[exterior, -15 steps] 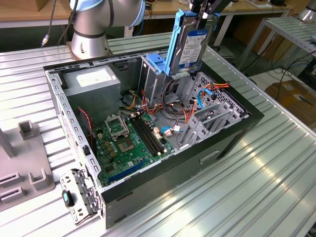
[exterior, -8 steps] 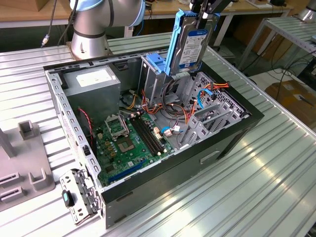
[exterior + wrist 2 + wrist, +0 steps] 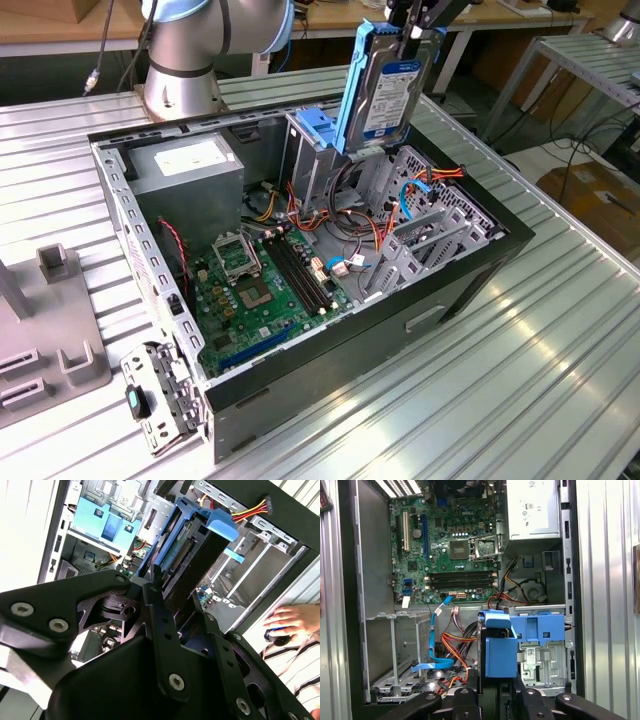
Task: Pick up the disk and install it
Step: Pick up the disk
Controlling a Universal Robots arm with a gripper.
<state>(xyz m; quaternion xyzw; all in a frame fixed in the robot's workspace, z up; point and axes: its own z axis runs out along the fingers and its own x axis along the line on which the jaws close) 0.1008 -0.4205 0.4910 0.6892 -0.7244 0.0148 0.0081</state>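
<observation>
On your tabletop (image 3: 520,380) sits an open computer (image 3: 330,365); jaws pinch the disk (image 3: 390,90) above it; second wrist view adds a hand (image 3: 290,620).

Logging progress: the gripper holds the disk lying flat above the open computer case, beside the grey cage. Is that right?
Not quite: the gripper holds the disk standing on edge, slightly tilted, not flat, above the open computer case beside the grey cage, as the exterior view shows.
</observation>
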